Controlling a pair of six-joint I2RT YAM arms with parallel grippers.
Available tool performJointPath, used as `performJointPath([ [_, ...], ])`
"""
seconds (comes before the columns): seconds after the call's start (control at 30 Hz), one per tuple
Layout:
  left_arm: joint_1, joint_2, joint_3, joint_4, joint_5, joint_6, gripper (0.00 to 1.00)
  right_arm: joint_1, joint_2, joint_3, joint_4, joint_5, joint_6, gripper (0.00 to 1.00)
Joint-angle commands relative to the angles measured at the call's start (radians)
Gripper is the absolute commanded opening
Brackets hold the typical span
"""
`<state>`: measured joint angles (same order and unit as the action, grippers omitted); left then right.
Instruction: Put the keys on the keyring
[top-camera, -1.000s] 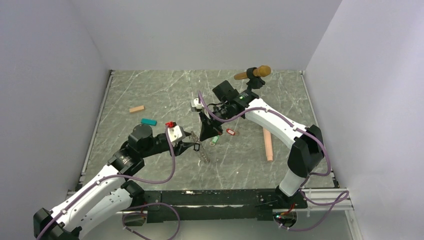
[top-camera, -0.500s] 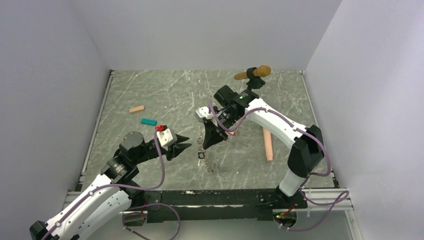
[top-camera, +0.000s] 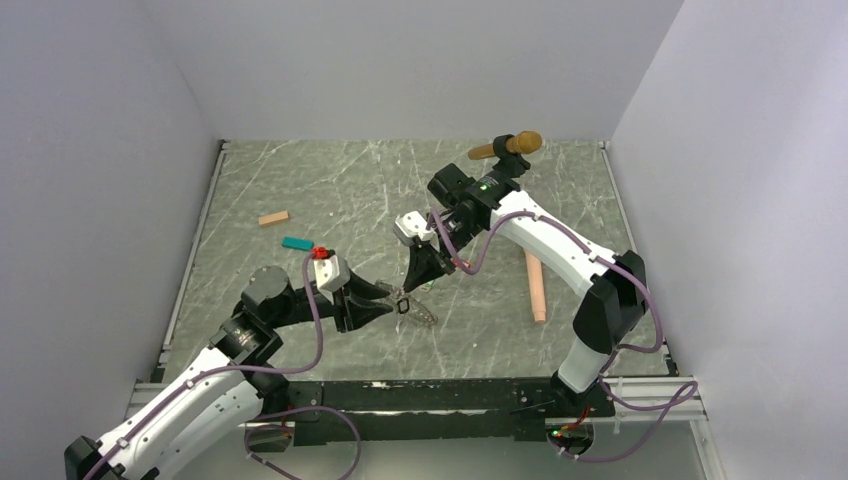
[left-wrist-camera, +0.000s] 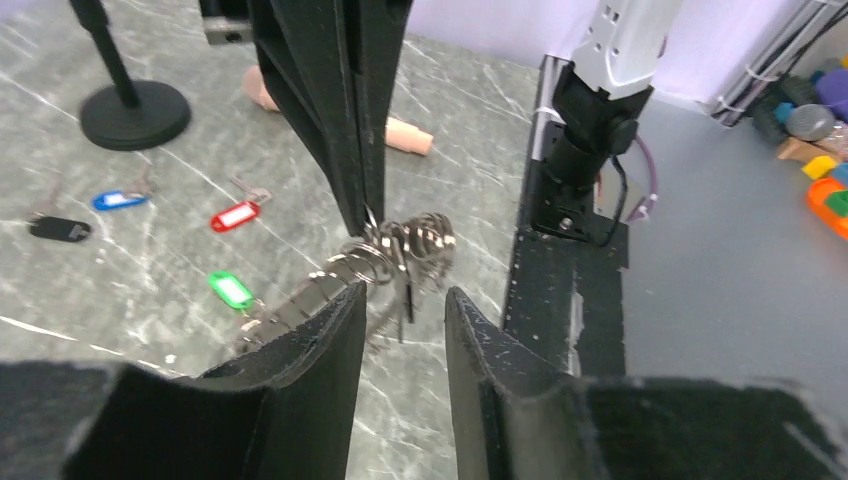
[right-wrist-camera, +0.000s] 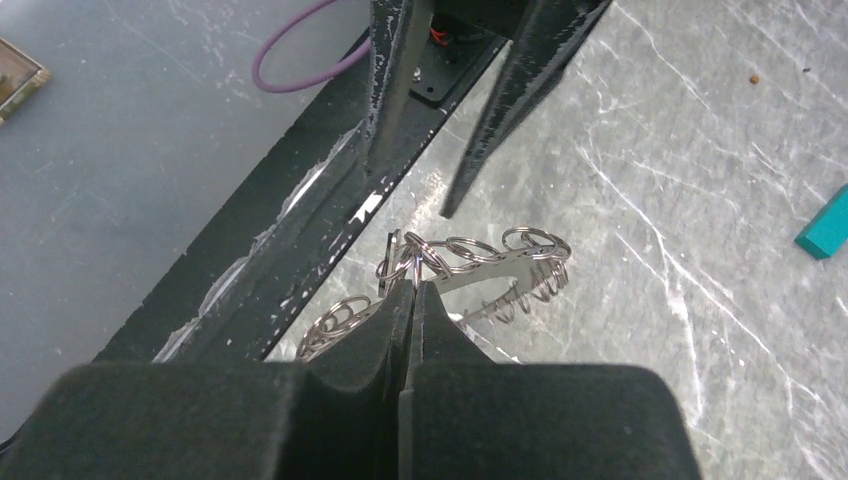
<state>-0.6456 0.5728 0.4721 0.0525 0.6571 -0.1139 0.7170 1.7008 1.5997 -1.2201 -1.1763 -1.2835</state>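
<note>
My right gripper (right-wrist-camera: 410, 290) pinches the keyring (right-wrist-camera: 500, 270) by its rim, well above the marble table (left-wrist-camera: 160, 260). My left gripper (left-wrist-camera: 405, 300) has its fingers spread, both tips just short of the ring. The tagged keys (left-wrist-camera: 237, 215) lie loose on the table beyond.

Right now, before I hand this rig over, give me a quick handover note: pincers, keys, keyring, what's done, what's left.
The left pincer is open, right at the keyring and gripping nothing.
The right pincer is shut on the silvery metal keyring, a strip carrying many small loops.
Four small metal keys with plastic tags, black, blue, red and green, lie loose on the grey marbled table.
Done: keyring grasped.
Left: no tagged key shows on the keyring; all four need threading on.
</note>
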Motion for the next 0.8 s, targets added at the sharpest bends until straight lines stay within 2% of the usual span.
performJointPath([
  [0.0,-0.001,0.004,-0.039,0.163,0.091,-0.172,0.37,0.002,-0.032,0.045,0.008,0.024,-0.031,0.00],
  [0.17,-0.001,0.018,-0.070,0.233,0.093,-0.274,0.30,0.007,-0.030,0.051,-0.012,0.037,-0.063,0.00],
  [0.27,-0.001,0.044,-0.093,0.267,0.092,-0.315,0.32,0.013,-0.027,0.053,-0.013,0.045,-0.062,0.00],
  [0.37,-0.001,0.075,-0.093,0.265,0.083,-0.339,0.39,0.020,-0.024,0.057,-0.011,0.055,-0.050,0.00],
  [0.57,-0.001,0.101,-0.088,0.209,0.027,-0.327,0.47,0.020,-0.029,0.054,-0.006,0.052,-0.037,0.00],
  [0.77,-0.002,0.109,-0.085,0.173,-0.012,-0.307,0.49,0.021,-0.026,0.052,-0.002,0.043,-0.032,0.00],
])
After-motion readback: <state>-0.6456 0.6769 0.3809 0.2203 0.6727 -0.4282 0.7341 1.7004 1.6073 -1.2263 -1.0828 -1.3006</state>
